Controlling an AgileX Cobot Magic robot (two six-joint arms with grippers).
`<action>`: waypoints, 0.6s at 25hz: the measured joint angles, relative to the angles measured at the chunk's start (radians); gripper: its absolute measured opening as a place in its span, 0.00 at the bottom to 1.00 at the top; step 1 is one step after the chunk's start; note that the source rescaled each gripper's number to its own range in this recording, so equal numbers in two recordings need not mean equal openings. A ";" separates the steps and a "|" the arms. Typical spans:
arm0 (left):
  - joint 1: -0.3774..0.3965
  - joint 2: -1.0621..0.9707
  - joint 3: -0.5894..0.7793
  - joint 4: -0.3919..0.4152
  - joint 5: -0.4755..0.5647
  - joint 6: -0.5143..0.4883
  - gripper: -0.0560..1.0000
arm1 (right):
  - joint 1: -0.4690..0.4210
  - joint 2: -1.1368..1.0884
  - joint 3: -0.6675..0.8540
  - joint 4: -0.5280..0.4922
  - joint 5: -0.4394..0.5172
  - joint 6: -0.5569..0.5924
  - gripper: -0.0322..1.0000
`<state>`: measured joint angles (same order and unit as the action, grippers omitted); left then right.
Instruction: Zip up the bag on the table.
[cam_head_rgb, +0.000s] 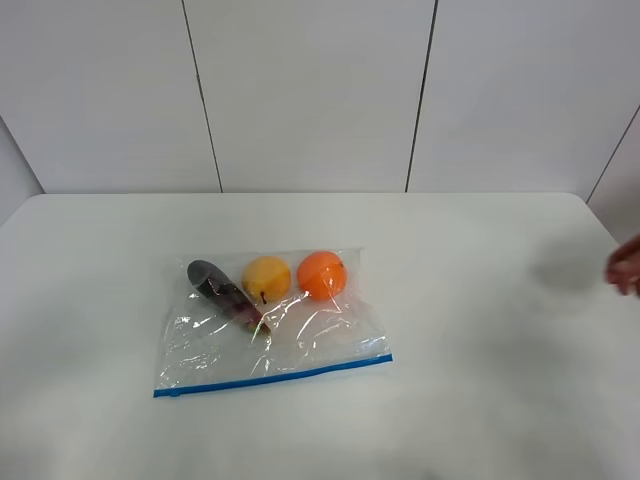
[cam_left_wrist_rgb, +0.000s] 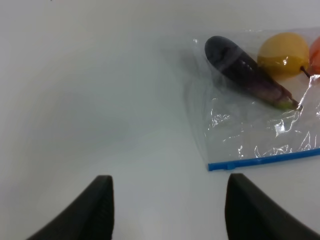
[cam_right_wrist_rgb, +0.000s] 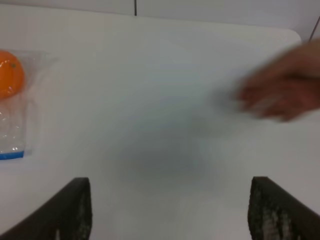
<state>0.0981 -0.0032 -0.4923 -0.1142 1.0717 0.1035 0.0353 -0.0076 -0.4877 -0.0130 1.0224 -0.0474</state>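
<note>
Overhead shows no arms, only the bag (cam_head_rgb: 270, 325) flat on the table (cam_head_rgb: 480, 300) and a blurred hand (cam_head_rgb: 625, 265) at the right edge. Wrist views: left claw (cam_left_wrist_rgb: 167, 210) spread, empty, bag just beyond; right claw (cam_right_wrist_rgb: 167, 210) spread, empty, bag well off.

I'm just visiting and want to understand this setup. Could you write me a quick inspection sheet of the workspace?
Surface: white table, bare around the bag.
Job's things: clear bag lying flat, blue zip strip on its near edge; orange, yellow and dark purple fruit inside.
Clutter: nothing seen.
Grippers: left gripper and right gripper both open, holding nothing, apart from the bag.
Cables: nothing seen.
Surroundings: white panelled wall; blurred human hand at the table's right edge.
</note>
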 joint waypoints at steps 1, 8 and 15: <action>0.000 0.000 0.000 0.000 0.000 0.000 0.65 | 0.000 0.000 0.000 0.000 0.000 0.000 0.79; 0.000 0.000 0.000 0.000 0.000 0.000 0.65 | 0.000 0.000 0.000 0.000 0.000 0.000 0.79; 0.000 0.000 0.000 0.000 0.000 0.000 0.65 | 0.000 0.000 0.000 0.000 0.000 0.000 0.79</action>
<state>0.0981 -0.0032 -0.4923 -0.1142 1.0717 0.1035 0.0353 -0.0076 -0.4877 -0.0130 1.0224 -0.0474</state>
